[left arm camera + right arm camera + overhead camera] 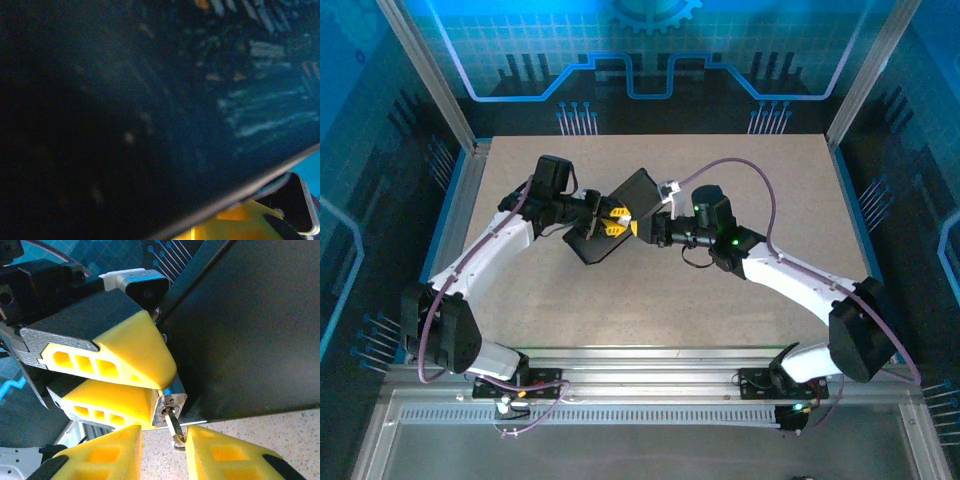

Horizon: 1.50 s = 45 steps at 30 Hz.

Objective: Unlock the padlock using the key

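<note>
Yellow-padded, your left gripper (pixel 160 392) is clamped on the silver padlock (pixel 168 406) at the dark box (pixel 250 330), evidently to steady it. The key (pixel 173 424) sits in its keyway, between the fingertips of your right gripper (pixel 164 431); whether they pinch it cannot be told.

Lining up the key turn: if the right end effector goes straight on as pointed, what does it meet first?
Most likely the padlock, held by the left end effector; the key already sits in its keyhole, straight ahead of the right end effector.
</note>
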### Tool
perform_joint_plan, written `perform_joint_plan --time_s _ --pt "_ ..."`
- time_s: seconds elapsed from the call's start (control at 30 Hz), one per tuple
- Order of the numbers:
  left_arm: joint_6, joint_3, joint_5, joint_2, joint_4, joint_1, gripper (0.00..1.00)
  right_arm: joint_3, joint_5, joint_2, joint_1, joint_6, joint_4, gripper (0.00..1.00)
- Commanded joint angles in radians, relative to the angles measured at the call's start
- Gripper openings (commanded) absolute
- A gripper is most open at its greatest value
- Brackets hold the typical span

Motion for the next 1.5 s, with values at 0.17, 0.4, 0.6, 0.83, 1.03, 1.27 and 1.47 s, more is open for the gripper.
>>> perform_joint_plan --time_s 0.17,0.4,0.6,0.83,1.03,1.27,1.47 --pt "0.034 0.038 0.061 -0.043 0.087 0.004 0.00 -0.031 -0.027 0.036 -0.010 0.085 0.131 0.20" --pt "0.062 0.039 0.068 -0.047 0.088 0.004 0.00 -0.092 -0.037 0.068 -0.032 0.237 0.262 0.08" --pt "0.190 0.053 0.089 -0.030 0.063 0.003 0.00 -0.127 -0.073 0.077 -0.032 0.378 0.405 0.05" --pt "0.277 0.005 0.083 -0.018 0.166 0.001 0.00 -0.169 -0.044 0.061 -0.020 0.535 0.493 0.01" --pt "0.431 -0.029 0.055 -0.019 0.252 0.000 0.00 -0.230 0.042 0.020 0.001 0.660 0.579 0.00" --pt "0.586 -0.074 0.052 -0.024 0.409 -0.024 0.00 -0.275 0.105 -0.020 0.022 0.771 0.658 0.00" --pt "0.520 -0.178 0.083 0.005 0.724 -0.032 0.00 -0.329 0.173 -0.024 0.027 0.873 0.777 0.00"
